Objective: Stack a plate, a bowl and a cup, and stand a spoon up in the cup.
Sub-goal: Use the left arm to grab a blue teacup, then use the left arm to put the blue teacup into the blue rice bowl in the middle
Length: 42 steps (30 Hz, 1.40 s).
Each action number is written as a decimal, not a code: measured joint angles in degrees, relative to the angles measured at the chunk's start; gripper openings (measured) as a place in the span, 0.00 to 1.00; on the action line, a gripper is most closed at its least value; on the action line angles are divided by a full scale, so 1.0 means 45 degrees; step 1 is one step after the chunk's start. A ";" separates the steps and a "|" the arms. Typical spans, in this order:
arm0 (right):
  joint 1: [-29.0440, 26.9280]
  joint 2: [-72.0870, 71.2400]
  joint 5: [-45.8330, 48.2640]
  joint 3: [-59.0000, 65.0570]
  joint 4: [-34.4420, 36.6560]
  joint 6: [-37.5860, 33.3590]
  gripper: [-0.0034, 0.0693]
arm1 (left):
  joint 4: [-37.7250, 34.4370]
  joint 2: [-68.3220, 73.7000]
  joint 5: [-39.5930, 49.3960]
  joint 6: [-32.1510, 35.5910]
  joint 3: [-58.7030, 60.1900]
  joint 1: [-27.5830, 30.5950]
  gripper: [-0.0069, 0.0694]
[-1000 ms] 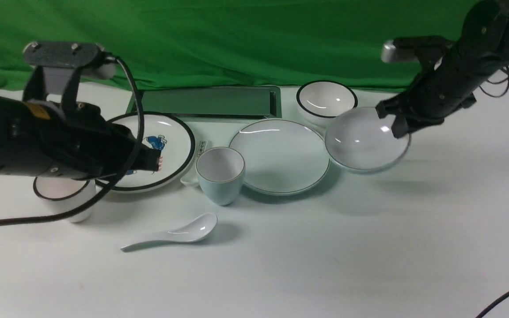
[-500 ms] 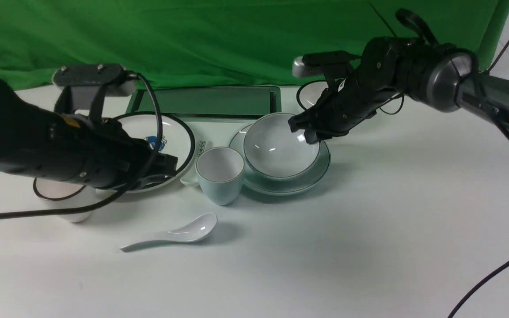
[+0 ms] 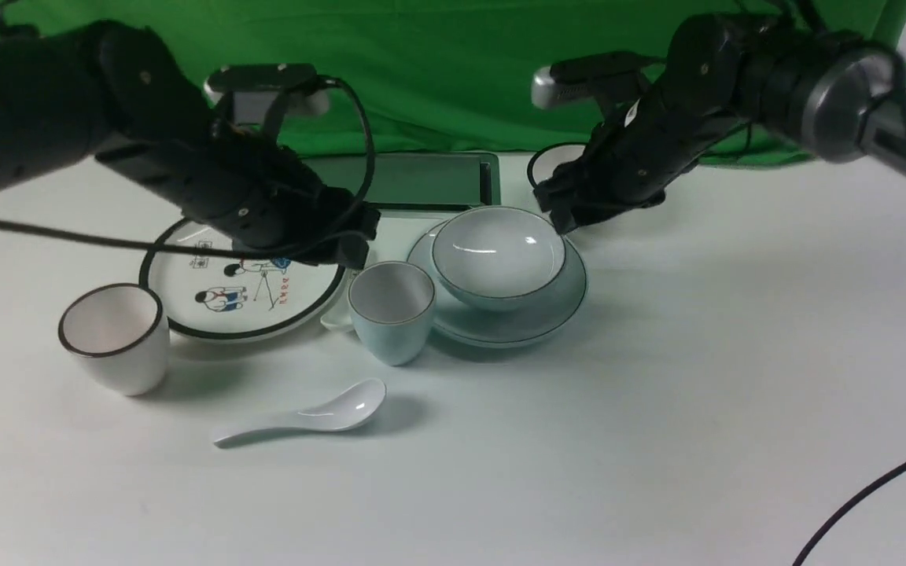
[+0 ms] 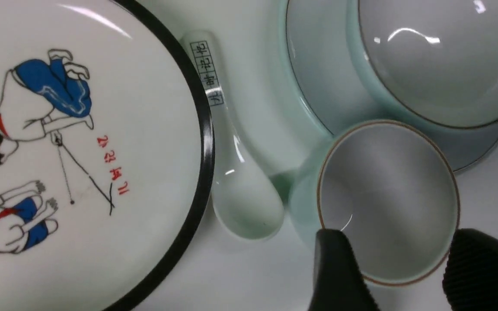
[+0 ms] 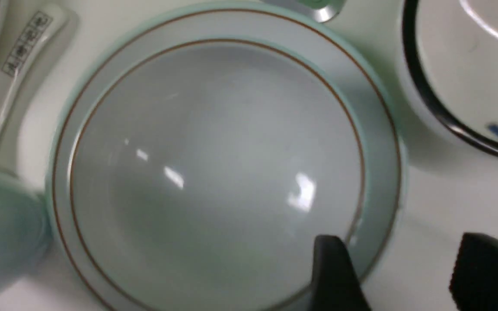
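Observation:
The pale blue bowl sits inside the pale blue plate at the table's middle. My right gripper hovers open at the bowl's far right rim. In the right wrist view one finger overlaps the bowl and nothing is between the two. The pale blue cup stands upright just left of the plate. My left gripper hangs open just above and behind it. In the left wrist view the cup shows between its fingers. The plain white spoon lies in front of the cup.
A black-rimmed plate with cartoon figures lies left of the cup, with a marked spoon between them. A dark-rimmed white cup stands at far left. A black-rimmed bowl and a green tray sit at the back.
My right gripper carried the bowl leftward, set it on the plate, let go and opened. My left arm swung right over the cartoon plate to the cup and opened.

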 joint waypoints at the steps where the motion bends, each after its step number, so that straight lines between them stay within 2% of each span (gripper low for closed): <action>1: 0.0000 -0.0690 0.0536 0.0000 -0.0382 -0.0015 0.58 | 0.0240 0.0494 0.0234 0.0000 -0.0551 0.0000 0.49; 6: 0.0000 -0.3068 0.1590 0.0562 -0.1178 -0.0046 0.53 | 0.1185 0.1876 0.0551 0.0369 -0.1693 -0.0004 0.42; 10: 0.0000 -0.5016 0.1638 0.2395 -0.1257 -0.0046 0.53 | 0.1341 0.2693 0.0638 0.1288 -0.2078 -0.0004 0.34; 13: 0.0000 -0.6950 0.1141 0.4901 -0.1269 -0.0046 0.53 | 0.0863 0.3064 0.0652 0.2300 -0.2093 -0.0014 0.32; 20: 0.0000 -0.9453 -0.0987 0.9130 -0.1281 -0.0051 0.53 | 0.0653 0.3130 0.0680 0.2642 -0.2093 -0.0014 0.27; 24: 0.0000 -1.0258 -0.2094 1.1182 -0.1305 -0.0294 0.53 | 0.0667 0.3130 0.1007 0.2688 -0.2119 -0.0050 0.10; 25: 0.0000 -1.0340 -0.2220 1.1521 -0.1320 -0.0320 0.53 | 0.0696 0.3100 0.1152 0.2688 -0.2133 -0.0101 0.09; 32: 0.0000 -1.0378 -0.3094 1.2696 -0.1357 -0.0334 0.53 | 0.0562 0.2282 0.2004 0.2688 -0.3654 -0.0592 0.08; 37: 0.0000 -1.0315 -0.3951 1.2797 -0.1318 -0.0282 0.53 | 0.0436 0.2714 0.2573 0.2674 -0.6989 -0.1544 0.08; 39: 0.0000 -1.0232 -0.3972 1.2797 -0.1306 -0.0236 0.53 | 0.0778 0.3533 0.2618 0.2508 -0.7954 -0.1904 0.08; 42: 0.0000 -1.0203 -0.3784 1.2812 -0.1306 -0.0208 0.53 | 0.1982 0.4824 0.2694 0.1497 -0.8902 -0.2272 0.08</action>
